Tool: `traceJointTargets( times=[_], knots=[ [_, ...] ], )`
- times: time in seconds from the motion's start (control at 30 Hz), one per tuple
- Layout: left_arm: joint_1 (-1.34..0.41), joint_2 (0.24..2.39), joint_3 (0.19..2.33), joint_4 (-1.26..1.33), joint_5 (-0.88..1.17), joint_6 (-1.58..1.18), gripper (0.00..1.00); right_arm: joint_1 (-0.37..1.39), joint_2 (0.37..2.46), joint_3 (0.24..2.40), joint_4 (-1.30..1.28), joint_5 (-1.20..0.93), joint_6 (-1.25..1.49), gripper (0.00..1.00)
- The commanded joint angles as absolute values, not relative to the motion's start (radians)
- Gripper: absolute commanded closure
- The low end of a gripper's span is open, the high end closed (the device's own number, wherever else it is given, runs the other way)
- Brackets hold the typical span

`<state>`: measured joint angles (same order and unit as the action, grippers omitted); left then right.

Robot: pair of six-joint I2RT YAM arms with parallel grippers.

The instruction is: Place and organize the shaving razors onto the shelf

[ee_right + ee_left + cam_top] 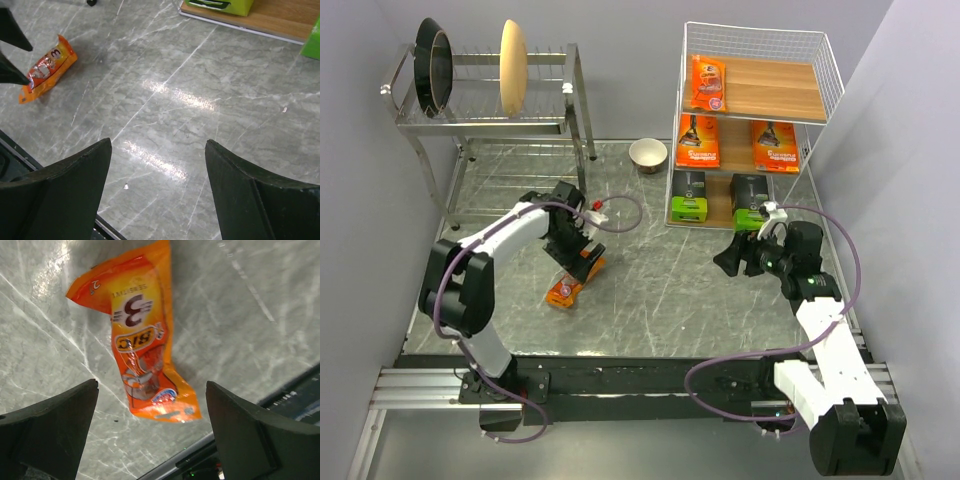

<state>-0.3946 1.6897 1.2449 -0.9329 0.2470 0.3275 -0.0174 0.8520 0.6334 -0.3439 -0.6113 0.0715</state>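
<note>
Bowl (648,154) beside shelf (782,88), dish rack (480,123) left

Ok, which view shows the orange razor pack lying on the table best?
Left wrist: the orange razor pack fills the frame, print legible. Top external shows it small, partly hidden under the left gripper; right wrist shows it small, far off.

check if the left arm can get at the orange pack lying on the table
Probably yes. The left arm has its open fingers hanging over the pack, one on either side. Nothing sits between them and it, and nothing else lies close by on the table.
</note>
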Motion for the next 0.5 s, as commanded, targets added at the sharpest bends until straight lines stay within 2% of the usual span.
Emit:
traceJointTargets(
  times=[0.0, 0.07, 0.17, 0.2, 0.37, 0.4, 0.47],
  knots=[
    [-0.399, 1.726, 1.213, -0.845, 0.158, 0.324, 0.06, -0.009, 0.825, 0.637, -0.298, -0.627, 0.1, 0.18],
    [-0.399, 1.77, 1.221, -0.822, 0.134, 0.316, 0.07, -0.009, 0.827, 0.632, -0.287, -0.637, 0.107, 0.18],
    [-0.399, 1.822, 1.255, -0.836, 0.141, 0.292, 0.14, -0.011, 0.83, 0.632, -0.284, -0.641, 0.115, 0.18],
    [-0.4, 1.833, 1.268, -0.844, 0.182, 0.275, 0.2, -0.011, 0.83, 0.632, -0.284, -0.641, 0.115, 0.18],
    [-0.437, 1.942, 1.416, -0.952, 0.33, 0.148, 0.36, -0.005, 0.838, 0.626, -0.291, -0.637, 0.136, 0.19],
    [-0.443, 1.953, 1.431, -0.954, 0.41, 0.068, 0.37, -0.005, 0.839, 0.623, -0.291, -0.627, 0.164, 0.19],
    [-0.486, 1.954, 1.434, -0.931, 0.44, 0.013, 0.38, 0.034, 0.848, 0.614, -0.29, -0.624, 0.195, 0.2]
  ],
)
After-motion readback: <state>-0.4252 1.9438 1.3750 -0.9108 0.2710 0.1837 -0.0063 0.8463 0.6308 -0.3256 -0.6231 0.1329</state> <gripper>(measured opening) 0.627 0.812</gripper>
